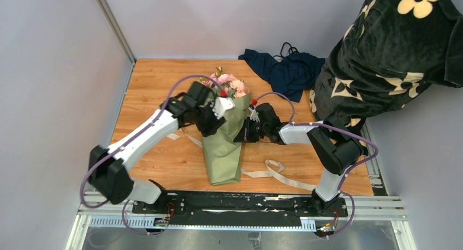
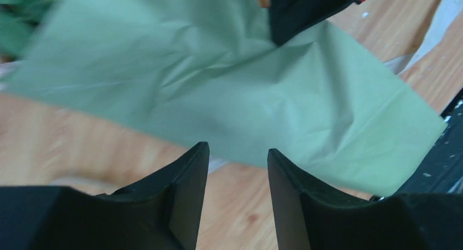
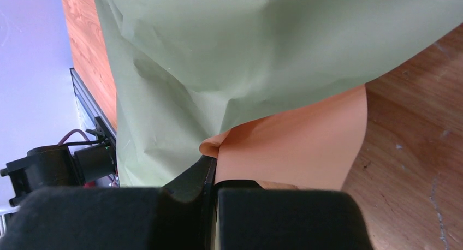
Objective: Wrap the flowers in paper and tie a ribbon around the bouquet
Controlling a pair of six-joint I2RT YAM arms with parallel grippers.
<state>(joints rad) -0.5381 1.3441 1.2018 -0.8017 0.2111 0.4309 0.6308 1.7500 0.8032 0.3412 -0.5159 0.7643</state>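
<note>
From above, the bouquet (image 1: 224, 146) lies lengthwise on the wooden surface (image 1: 158, 81) between the two arms. Its pink flowers (image 1: 232, 85) show at the far, wide end and its narrow end points toward the arm bases. The left pincer (image 1: 214, 121) hangs over the cone's upper left side, and the right pincer (image 1: 247, 129) sits against its right edge. The ribbon (image 1: 275, 171) lies flat on the surface, trailing out to the right of the cone's narrow end. A navy cloth (image 1: 286, 70) is bunched at the far edge, and black flower-print fabric (image 1: 382, 59) fills the upper right corner.

Only the left wrist view settles that pincer's state. Its fingers (image 2: 185, 173) stand apart with nothing between them, just short of the green paper (image 2: 218, 86).

The right wrist view adds the grip that the overhead view cannot resolve. There the fingers (image 3: 196, 179) are pressed together on a curled edge of the paper. Its tan inner face (image 3: 300, 141) shows beneath the green outer layer, with the paper rising up and away from the fingers.
</note>
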